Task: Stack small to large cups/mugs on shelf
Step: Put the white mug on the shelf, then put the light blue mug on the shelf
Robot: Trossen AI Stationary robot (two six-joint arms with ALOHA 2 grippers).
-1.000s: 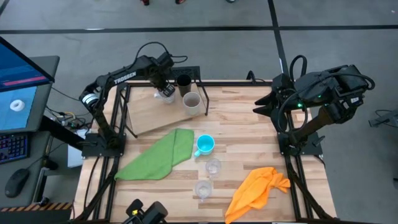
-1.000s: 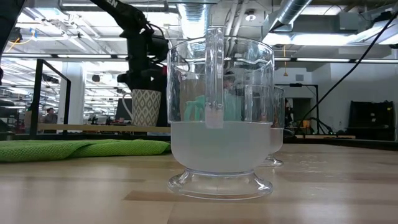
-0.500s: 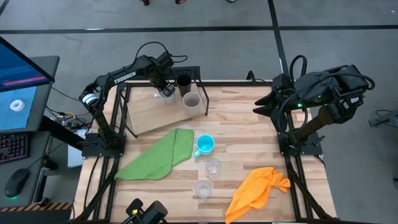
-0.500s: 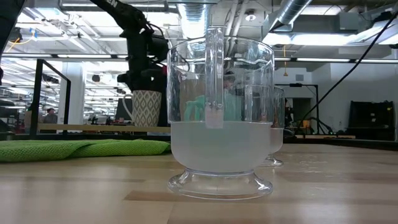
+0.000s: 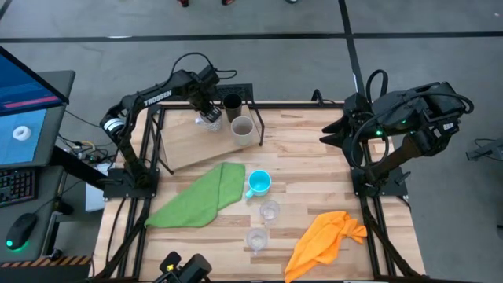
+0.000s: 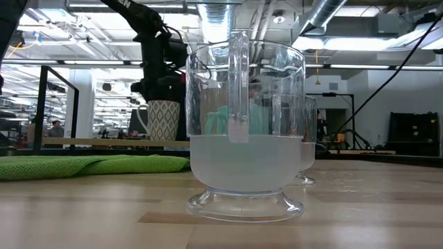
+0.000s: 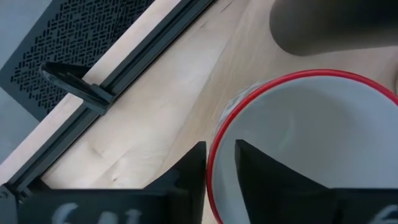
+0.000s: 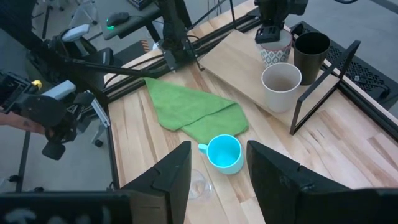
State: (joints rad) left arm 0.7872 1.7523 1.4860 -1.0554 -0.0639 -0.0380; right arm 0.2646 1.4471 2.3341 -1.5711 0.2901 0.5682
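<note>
Nearest glass (image 6: 246, 128): stood on the surface (image 5: 314, 157) at its near edge, handle showing in the low view, untouched; likely waiting for a later turn.
Second glass (image 5: 269, 210): just behind the first, a little farther from the near edge, also free-standing.
Orange cloth (image 5: 326, 238): bunched at the near right corner, apart from every cup.
Blue mug (image 5: 258, 183): upright near the middle, mouth up, just beside the green cloth (image 5: 200, 196); not yet on the shelf.
Right tool (image 8: 214, 165): parked high over the right edge, well apart from all cups, fingers spread and empty; judged to be waiting.
Shelf (image 5: 192, 141): pale board at the far left with a black wire frame, carrying three vessels.
Grey-beige cup (image 5: 242, 129): upright on the shelf's right part, mouth open, probably a base for nesting.
Black cup (image 5: 233, 104): just behind it, by the frame.
White mug (image 7: 305, 143): patterned, red-rimmed, on the shelf near the black cup.
Left tool (image 7: 219, 165): fingers straddled the mug's rim, one inside and one outside, opening around the wall; their earlier grip kept the mug upright for placing.
</note>
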